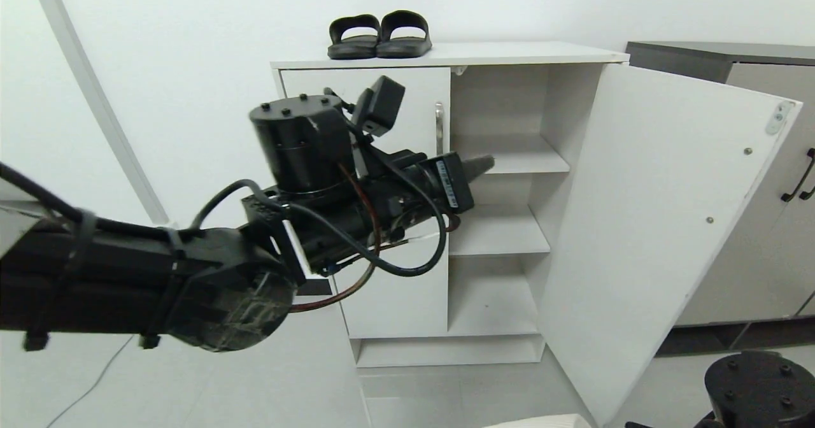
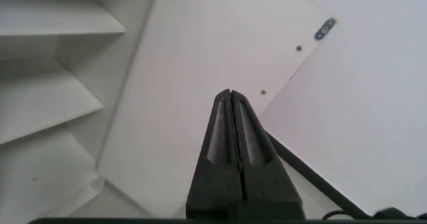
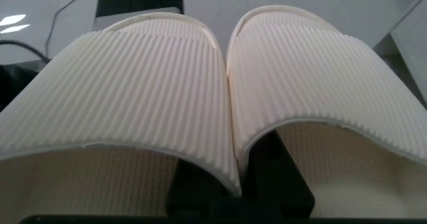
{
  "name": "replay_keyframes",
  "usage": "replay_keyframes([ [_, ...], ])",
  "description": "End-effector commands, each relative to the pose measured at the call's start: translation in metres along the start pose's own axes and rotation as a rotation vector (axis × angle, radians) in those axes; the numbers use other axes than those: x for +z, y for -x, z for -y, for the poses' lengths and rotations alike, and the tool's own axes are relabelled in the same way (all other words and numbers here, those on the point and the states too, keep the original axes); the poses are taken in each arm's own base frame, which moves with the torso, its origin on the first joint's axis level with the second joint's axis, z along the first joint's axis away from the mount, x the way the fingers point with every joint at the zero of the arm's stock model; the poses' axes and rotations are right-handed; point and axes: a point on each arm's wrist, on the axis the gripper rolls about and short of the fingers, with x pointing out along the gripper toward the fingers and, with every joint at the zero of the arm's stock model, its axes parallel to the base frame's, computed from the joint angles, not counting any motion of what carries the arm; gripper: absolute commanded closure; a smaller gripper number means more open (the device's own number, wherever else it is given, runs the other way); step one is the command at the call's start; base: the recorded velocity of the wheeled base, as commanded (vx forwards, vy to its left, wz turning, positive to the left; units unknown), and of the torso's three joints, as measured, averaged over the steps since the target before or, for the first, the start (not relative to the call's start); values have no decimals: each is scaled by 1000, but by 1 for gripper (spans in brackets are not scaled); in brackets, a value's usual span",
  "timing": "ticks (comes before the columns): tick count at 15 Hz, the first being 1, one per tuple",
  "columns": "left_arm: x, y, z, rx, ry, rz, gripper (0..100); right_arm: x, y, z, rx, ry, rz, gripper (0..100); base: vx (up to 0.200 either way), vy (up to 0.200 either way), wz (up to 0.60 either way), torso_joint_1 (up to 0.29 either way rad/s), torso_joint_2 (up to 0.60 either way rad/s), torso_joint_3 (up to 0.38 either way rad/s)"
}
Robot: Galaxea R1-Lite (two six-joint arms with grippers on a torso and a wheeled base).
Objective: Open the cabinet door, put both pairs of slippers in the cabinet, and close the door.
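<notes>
A grey cabinet [image 1: 758, 243] with a dark top stands at the far right, against the white wall [image 1: 178, 46]; two black handles [image 1: 803, 176] are mounted on its front. A pale diagonal strip [image 1: 95, 97] crosses the wall at left. A thin cable [image 1: 89, 386] lies on the light tiled floor [image 1: 414, 396] at near left.

slippers [image 1: 379, 35] atop cab. [image 1: 522, 52], door [image 1: 656, 224] open R

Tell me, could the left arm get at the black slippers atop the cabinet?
Probably yes. The black slippers sit uncovered on the cabinet top, with nothing in front of them. The left gripper is lower, by the open shelves, jaws shut, so it would need to rise and open.
</notes>
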Motion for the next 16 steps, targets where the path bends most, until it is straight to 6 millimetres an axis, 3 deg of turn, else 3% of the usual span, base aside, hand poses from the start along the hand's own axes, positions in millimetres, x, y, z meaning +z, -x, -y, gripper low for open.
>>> replay_keyframes([
  [1,31,65,0,84,-29,61,100,3,-4,15,-48,-20,2,100,0,0,0,0,0,0],
  [4,53,159,23,276,-34,109,100,13,-15,61,-324,-121,-19,100,0,0,0,0,0,0],
  [5,55,198,38,363,-40,113,100,22,-21,73,-426,-200,21,100,0,0,0,0,0,0],
  [6,55,198,38,363,-40,113,100,22,-21,73,-426,-200,21,100,0,0,0,0,0,0],
  [7,47,270,72,489,-100,110,100,42,-31,96,-659,-293,121,100,0,0,0,0,0,0],
  [8,38,298,81,592,-145,112,100,50,-36,105,-758,-312,144,100,0,0,0,0,0,0],
  [9,25,316,82,727,-173,105,100,53,-41,112,-826,-328,152,100,0,0,0,0,0,0],
  [10,0,333,80,862,-193,81,100,55,-45,120,-908,-335,158,100,0,0,0,0,0,0],
  [13,-66,362,74,1156,-286,124,100,56,-47,123,-948,-334,160,100,0,0,0,0,0,0],
  [16,-117,374,64,1202,-310,132,100,55,-48,121,-944,-331,156,100,0,0,0,0,0,0],
])
